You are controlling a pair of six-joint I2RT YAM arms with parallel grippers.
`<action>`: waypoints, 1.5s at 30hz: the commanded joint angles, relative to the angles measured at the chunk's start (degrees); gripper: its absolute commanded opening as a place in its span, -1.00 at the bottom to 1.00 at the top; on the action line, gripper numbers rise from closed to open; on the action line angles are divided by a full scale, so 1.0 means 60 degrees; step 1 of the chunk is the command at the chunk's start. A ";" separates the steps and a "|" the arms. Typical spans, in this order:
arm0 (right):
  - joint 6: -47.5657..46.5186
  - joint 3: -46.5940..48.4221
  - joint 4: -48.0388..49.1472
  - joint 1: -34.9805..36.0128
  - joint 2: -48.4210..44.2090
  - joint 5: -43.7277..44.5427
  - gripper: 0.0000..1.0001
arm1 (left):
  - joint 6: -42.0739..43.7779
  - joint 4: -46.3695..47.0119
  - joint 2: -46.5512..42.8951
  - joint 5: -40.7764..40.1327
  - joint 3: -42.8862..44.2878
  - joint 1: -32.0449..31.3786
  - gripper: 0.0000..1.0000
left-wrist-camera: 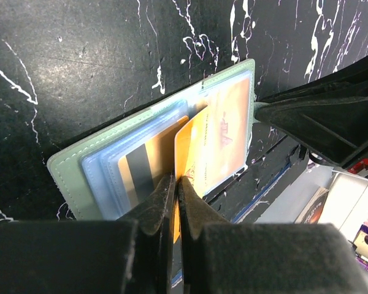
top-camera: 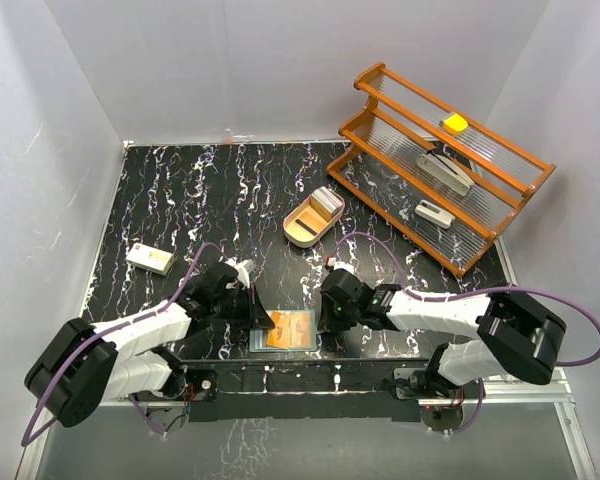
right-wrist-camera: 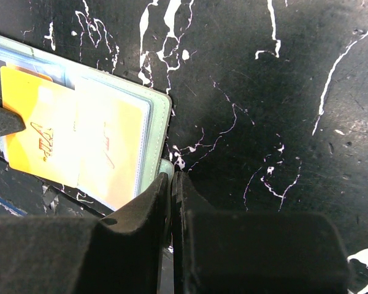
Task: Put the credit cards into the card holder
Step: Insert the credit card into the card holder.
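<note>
Pinching an orange card (left-wrist-camera: 190, 153) in left gripper (left-wrist-camera: 176, 180), part-way into open holder's (left-wrist-camera: 67, 177) clear pocket. Clamping holder's right edge with right gripper (right-wrist-camera: 172, 177). Lying flat, middle of table's (top-camera: 180, 200) near edge.

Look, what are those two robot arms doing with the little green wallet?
They are filling the card holder, which lies open on the table. The left pincer pinches an orange card that is partly slid into a clear pocket. The right pincer is shut on the holder's edge, seemingly to steady it. A second card already sits in a pocket.
</note>
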 commanded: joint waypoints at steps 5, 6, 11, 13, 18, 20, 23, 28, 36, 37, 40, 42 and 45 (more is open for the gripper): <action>0.0052 -0.0156 0.0008 0.0152 0.0040 0.0064 -0.93 | -0.0321 -0.0312 -0.0593 -0.0369 -0.0283 0.0070 -1.00; 0.0057 -0.0158 0.0025 0.0171 0.0058 0.0055 -0.93 | -0.0492 -0.0030 -0.0572 -0.0301 -0.0417 0.0074 -1.00; 0.0286 -0.0141 0.0045 0.0190 0.0122 0.0039 -0.94 | -0.1080 0.1135 -0.0360 -0.0233 -0.0860 0.0078 -1.00; 0.0313 -0.0155 0.0046 0.0192 0.0105 0.0044 -0.94 | -0.1242 0.1484 -0.0294 -0.0224 -0.0987 0.0073 -1.00; 0.0416 -0.0227 0.0135 0.0205 0.0063 0.0029 -0.94 | -0.1672 0.2230 -0.0364 -0.0358 -0.1386 0.0070 -1.00; 0.0448 -0.0230 0.0182 0.0205 0.0077 -0.0003 -0.94 | -0.1887 0.2670 -0.0395 -0.0398 -0.1636 0.0071 -1.00; 0.0470 -0.0229 0.0203 0.0219 0.0092 -0.0022 -0.94 | -0.2003 0.2974 -0.0371 -0.0465 -0.1832 0.0079 -1.00; 0.0538 -0.0236 0.0248 0.0212 0.0077 -0.0020 -0.94 | -0.2218 0.3550 -0.0183 -0.0381 -0.1989 0.0078 -1.00; 0.0827 -0.0307 0.0527 0.0220 0.0029 -0.0090 -0.97 | -0.2590 0.3905 0.0043 -0.0288 -0.2129 0.0050 -0.99; 0.0896 -0.0345 0.0572 0.0220 -0.0004 -0.0073 -0.98 | -0.2554 0.3775 -0.0023 -0.0313 -0.2076 0.0042 -0.89; 0.0970 -0.0390 0.0616 0.0220 -0.0113 -0.0031 -0.98 | -0.2282 0.2845 -0.0397 -0.0508 -0.1778 0.0050 -0.59; 0.0990 -0.0419 0.0616 0.0220 -0.0176 0.0014 -0.98 | -0.2076 0.2058 -0.0773 -0.0711 -0.1436 0.0050 -0.36; 0.1004 -0.0459 0.0587 0.0222 -0.0258 0.0066 -0.98 | -0.1852 0.0910 -0.1303 -0.1073 -0.1008 0.0048 -0.07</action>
